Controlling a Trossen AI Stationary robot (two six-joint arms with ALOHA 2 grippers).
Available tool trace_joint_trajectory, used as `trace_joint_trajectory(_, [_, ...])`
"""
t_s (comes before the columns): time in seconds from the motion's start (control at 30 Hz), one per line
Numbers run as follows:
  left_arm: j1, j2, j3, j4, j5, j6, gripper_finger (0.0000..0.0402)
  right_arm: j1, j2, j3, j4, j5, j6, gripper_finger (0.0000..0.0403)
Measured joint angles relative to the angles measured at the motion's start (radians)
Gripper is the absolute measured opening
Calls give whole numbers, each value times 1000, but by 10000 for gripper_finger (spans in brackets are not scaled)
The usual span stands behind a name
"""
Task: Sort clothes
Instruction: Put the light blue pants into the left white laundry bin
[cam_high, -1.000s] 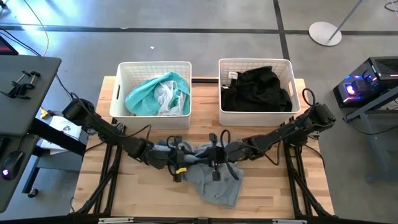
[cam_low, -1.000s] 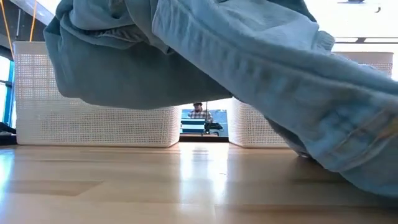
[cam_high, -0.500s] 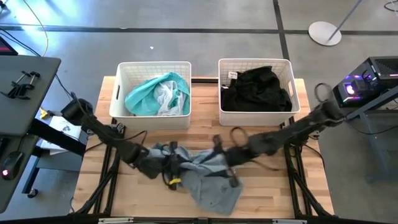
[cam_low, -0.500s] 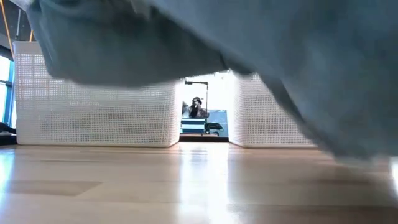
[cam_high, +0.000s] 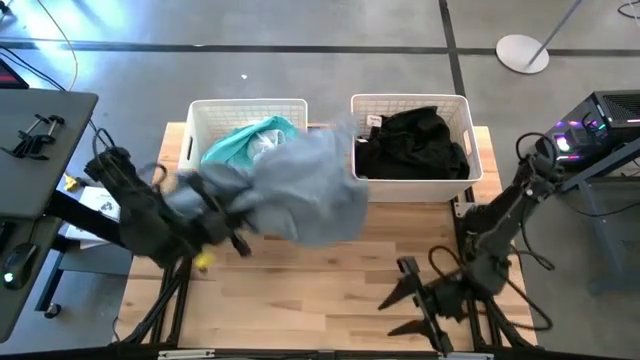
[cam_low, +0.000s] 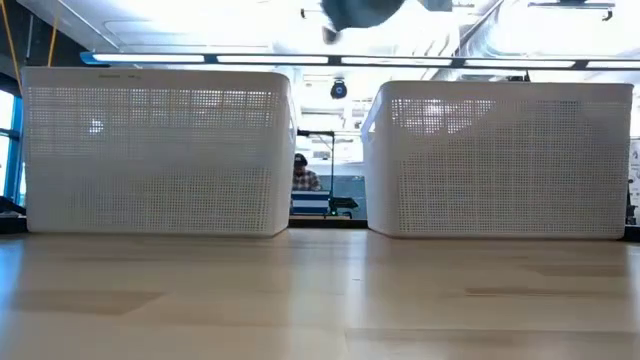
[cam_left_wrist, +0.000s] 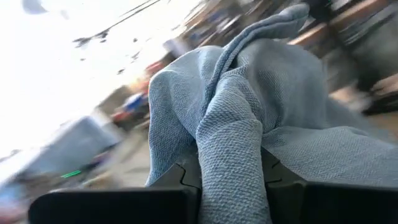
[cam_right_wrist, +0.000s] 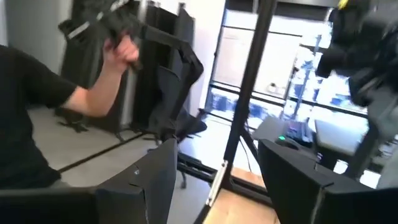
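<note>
High view showed the left gripper (cam_high: 222, 222) raised near the table's (cam_high: 330, 280) left edge, its fingers clamped on the blue-grey denim garment (cam_high: 300, 190). The garment hung spread in the air, reaching from the gripper across the front wall of the left basket (cam_high: 195, 110) toward the gap between the two baskets, and covering part of the teal garment (cam_high: 235, 140) inside that basket. A white garment (cam_high: 262, 142) lay beside the teal one, mostly hidden. The black garment (cam_high: 412, 143) filled the right basket (cam_high: 410, 100) at the table's far right. Left wrist view confirmed the grip: a bunched fold of denim (cam_left_wrist: 249, 124) was pinched between the two dark fingers (cam_left_wrist: 186, 174). The right gripper (cam_high: 408, 300) sat at the table's near right corner, well apart from the clothes, with its fingers spread apart; right wrist view showed a wide gap between the fingers (cam_right_wrist: 155, 168) and nothing in it, with a person's hand (cam_right_wrist: 124, 50) and black sleeve (cam_right_wrist: 37, 93) in the room beyond. Low view showed both baskets standing on bare wood, a person (cam_low: 303, 175) visible far off between them, and only a dark blurred shape at the upper edge, which could not be identified.
</note>
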Motion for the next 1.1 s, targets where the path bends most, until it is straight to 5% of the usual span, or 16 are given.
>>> trace_joint_trajectory(0.1, [36, -20, 83, -61, -127, 131, 36, 56, 38, 1, 13, 97, -7, 211])
trace_joint_trajectory(0.33, [204, -129, 150, -216, -122, 123, 36, 96, 109, 0, 19, 176, -4, 210])
trace_joint_trajectory(0.6, [436, -249, 150, -594, -105, -131, 36, 95, 141, 0, 23, 175, -6, 210])
trace_joint_trajectory(0.87, [692, -295, 123, -1301, 414, -864, 36, 92, 141, 0, 21, 176, -7, 210])
trace_joint_trajectory(0.97, [781, -296, 37, -1392, 569, -933, 36, 84, 141, 0, 20, 175, -16, 210])
trace_joint_trajectory(1.1, [888, -290, -129, -1275, 650, -839, 36, 59, 141, 0, 22, 175, -32, 210])
